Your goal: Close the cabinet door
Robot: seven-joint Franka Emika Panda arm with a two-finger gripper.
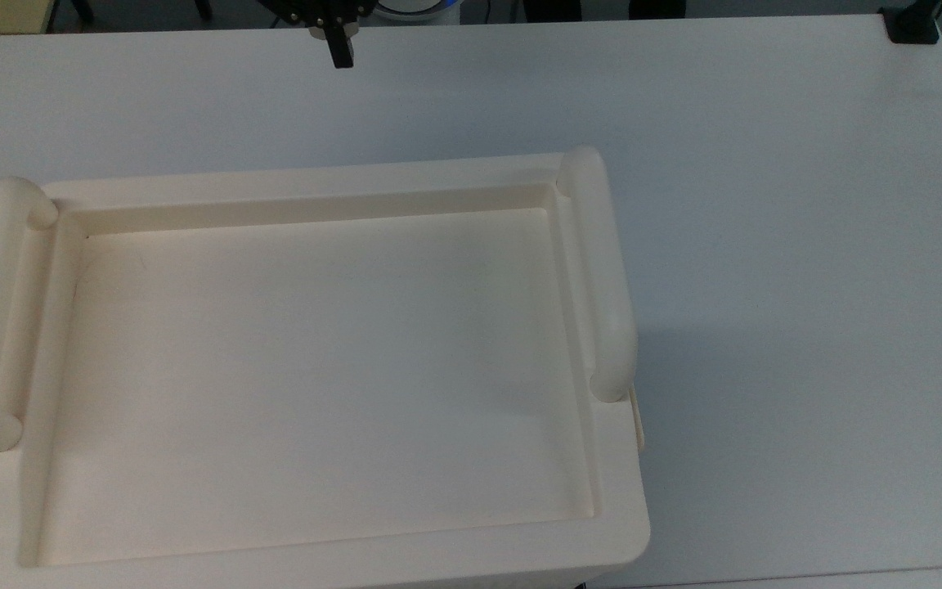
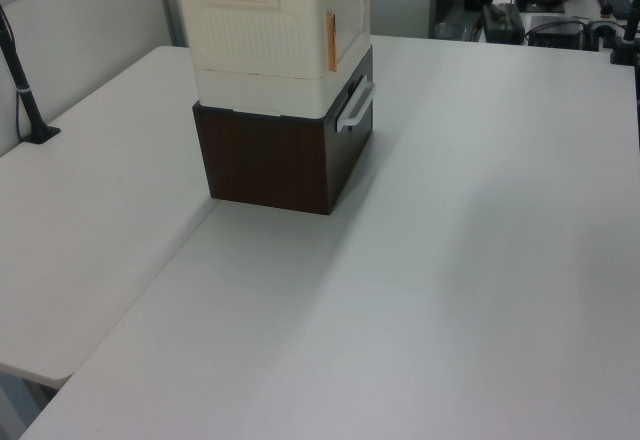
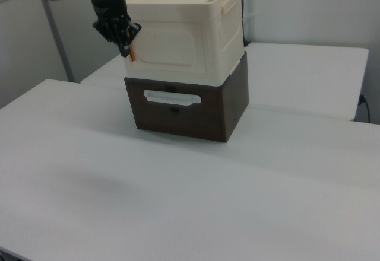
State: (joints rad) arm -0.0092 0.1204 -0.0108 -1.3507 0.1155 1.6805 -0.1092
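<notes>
A: Well, is there any writing or brand mark on the cabinet [image 3: 184,41]?

B: None that can be read. The cream plastic is plain on every face, and so is the dark brown box [image 3: 190,107] it stands on, which carries only a pale bar handle [image 3: 172,99].

A: And the gripper [image 3: 123,41]?

B: In the right view it hangs at the cabinet's front corner on the right view's left, black fingertips pointing down, just beside the door's edge. Whether it touches the door cannot be told. In the top view its dark tip [image 1: 340,51] shows near the upper edge, above the white worktop [image 1: 765,204] and apart from the cabinet's rim. The jaws look drawn close together, with nothing between them, though the exact gap cannot be made out.

A: How does the cabinet door [image 3: 169,46] look?

B: It lies flush in the cabinet's front, a flat cream panel with a rounded raised outline. A thin orange-brown strip shows along its edge, on the right view's left. In the left view the same door [image 2: 345,15] sits flat against the side facing the left view's right, again with an orange sliver.

A: And from above?

B: The top view gives the recessed tray top [image 1: 316,368] and two thick tube handles, one at each side [image 1: 602,270].
</notes>
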